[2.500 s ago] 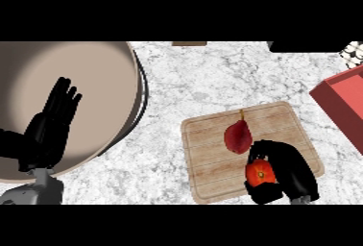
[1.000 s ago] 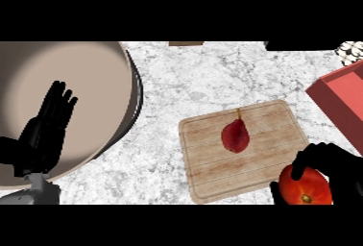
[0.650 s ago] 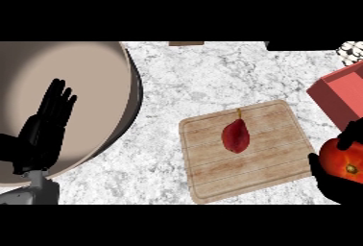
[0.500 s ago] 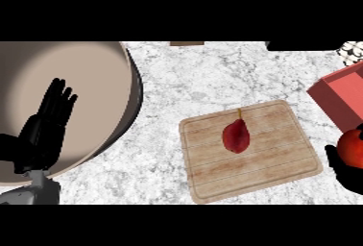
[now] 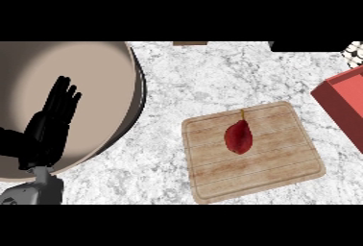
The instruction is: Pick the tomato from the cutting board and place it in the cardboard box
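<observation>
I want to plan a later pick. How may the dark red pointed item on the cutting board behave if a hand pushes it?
The red item lies flat and looks thin, so it would probably slide over the cutting board rather than roll. It seems light for its size. Its thin stem end may bend or snap.

No text, label, brand, number or sign can be read anywhere in the head view.
</observation>
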Robot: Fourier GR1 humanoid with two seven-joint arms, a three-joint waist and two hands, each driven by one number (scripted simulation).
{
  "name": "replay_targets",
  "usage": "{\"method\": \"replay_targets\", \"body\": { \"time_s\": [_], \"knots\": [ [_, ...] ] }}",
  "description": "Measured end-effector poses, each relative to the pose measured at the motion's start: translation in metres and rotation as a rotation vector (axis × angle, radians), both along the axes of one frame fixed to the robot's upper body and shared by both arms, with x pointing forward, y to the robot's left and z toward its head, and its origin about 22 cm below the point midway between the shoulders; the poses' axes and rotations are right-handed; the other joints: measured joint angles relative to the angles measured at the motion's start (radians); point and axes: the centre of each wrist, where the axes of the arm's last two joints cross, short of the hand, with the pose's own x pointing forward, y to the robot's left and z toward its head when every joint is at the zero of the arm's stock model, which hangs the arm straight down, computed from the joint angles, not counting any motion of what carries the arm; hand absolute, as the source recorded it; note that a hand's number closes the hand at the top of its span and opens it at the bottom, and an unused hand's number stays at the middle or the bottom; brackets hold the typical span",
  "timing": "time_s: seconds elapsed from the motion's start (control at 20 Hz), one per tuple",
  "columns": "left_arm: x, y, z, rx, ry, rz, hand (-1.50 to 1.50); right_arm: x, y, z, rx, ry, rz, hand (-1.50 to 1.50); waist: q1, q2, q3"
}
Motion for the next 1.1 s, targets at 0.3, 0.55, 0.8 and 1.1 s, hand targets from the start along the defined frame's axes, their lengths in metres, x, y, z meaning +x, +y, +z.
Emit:
{"method": "replay_targets", "body": {
  "time_s": [0.3,0.55,0.8,1.1],
  "knots": [
    [0.002,-0.002,0.002,-0.008,-0.005,-0.001,0.00,0.027,-0.043,-0.021,-0.090,0.093,-0.021,1.50,0.008,0.003,-0.001],
    [0.003,-0.008,0.002,-0.007,-0.005,-0.014,0.00,0.035,-0.072,-0.051,-0.197,0.373,-0.082,-1.50,0.019,0.009,-0.002],
    [0.000,-0.007,-0.001,-0.016,-0.006,-0.019,0.00,0.055,-0.100,-0.070,-0.127,0.442,-0.063,-1.50,0.020,0.006,-0.001],
    [-0.004,-0.006,-0.004,-0.016,0.000,-0.017,0.00,0.068,-0.104,-0.071,-0.001,0.150,0.020,-1.50,0.013,0.003,-0.001]
  ]
}}
